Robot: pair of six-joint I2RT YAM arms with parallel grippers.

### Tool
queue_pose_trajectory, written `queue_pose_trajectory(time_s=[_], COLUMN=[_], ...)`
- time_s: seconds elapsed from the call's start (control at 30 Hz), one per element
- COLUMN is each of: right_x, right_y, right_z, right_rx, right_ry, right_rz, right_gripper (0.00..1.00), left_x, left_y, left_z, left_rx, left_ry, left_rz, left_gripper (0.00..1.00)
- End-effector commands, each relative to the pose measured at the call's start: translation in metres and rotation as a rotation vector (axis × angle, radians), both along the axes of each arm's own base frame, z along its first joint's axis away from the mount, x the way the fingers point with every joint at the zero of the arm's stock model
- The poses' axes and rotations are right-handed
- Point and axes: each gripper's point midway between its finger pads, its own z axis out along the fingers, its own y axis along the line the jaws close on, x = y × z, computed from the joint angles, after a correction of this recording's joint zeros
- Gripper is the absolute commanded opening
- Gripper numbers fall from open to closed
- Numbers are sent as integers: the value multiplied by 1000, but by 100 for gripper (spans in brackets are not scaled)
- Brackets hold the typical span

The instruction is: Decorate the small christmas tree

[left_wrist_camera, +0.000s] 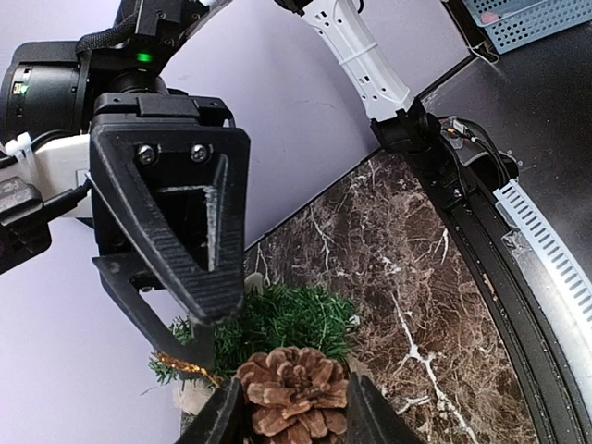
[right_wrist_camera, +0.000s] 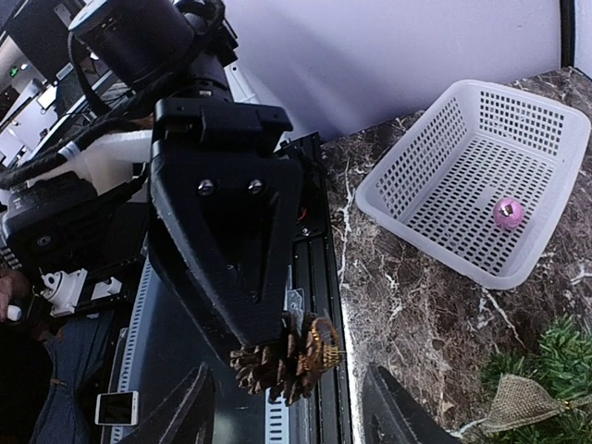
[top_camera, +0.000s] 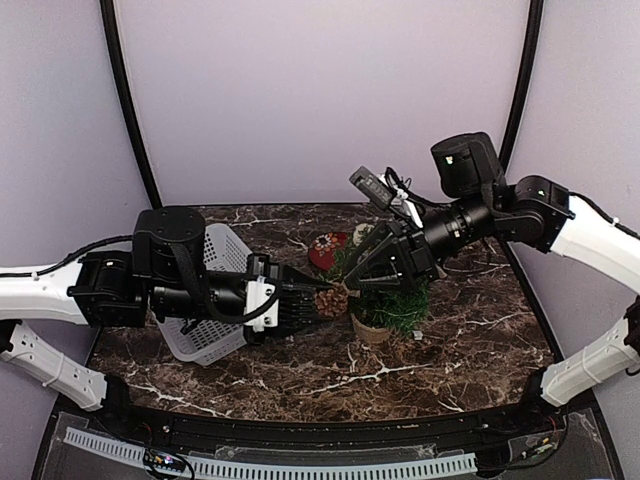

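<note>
small christmas tree [top_camera: 400,308]: top buried under the right gripper [top_camera: 362,278] from above, and on the right wrist cam just a corner pokes in
pine cone [left_wrist_camera: 294,396]: bottom chopped by the left wrist frame, on the right wrist cam mostly tucked behind a left gripper [top_camera: 322,298] finger
red plate [top_camera: 322,250]: just the edge behind the tree's greenery
basket [top_camera: 215,335]: big chunk under the left arm [top_camera: 190,290]
pink blob [right_wrist_camera: 507,213] in basket: a small ball

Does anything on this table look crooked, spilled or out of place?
Only mildly: the white perforated plastic basket sits skewed to the edge of the dark marble table, partly under the left arm, with one small pink ball alone inside. Nothing looks spilled or broken.
</note>
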Motion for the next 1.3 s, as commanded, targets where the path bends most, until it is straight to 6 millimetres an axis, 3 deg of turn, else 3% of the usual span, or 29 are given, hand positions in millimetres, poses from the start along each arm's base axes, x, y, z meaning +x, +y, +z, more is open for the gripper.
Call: queue_pose_trajectory(time_s=[0.0, 0.17, 0.43, 0.6, 0.87, 1.27], right_x=[-7, -10, -20, -31, -41, -39], right_y=[2, 1, -4, -5, 4, 13], right_z=[10, 21, 49, 63, 69, 55], right_rx=[42, 82, 178, 216, 220, 179], right_ry=[-74, -110, -144, -155, -148, -154], right_rz=[34, 43, 70, 108, 136, 126], right_gripper=[54, 45, 33, 37, 34, 24], left_x=[-10, -30, -43, -44, -44, -47], left_y=[3, 6, 15, 14, 10, 11], left_z=[28, 45, 64, 63, 59, 62], left_rx=[-100, -164, -239, -242, -222, -231], left_ry=[-4, 49, 83, 84, 78, 87], left_rz=[-45, -142, -205, -208, -215, -232], left_gripper=[40, 40, 40, 39, 39, 39])
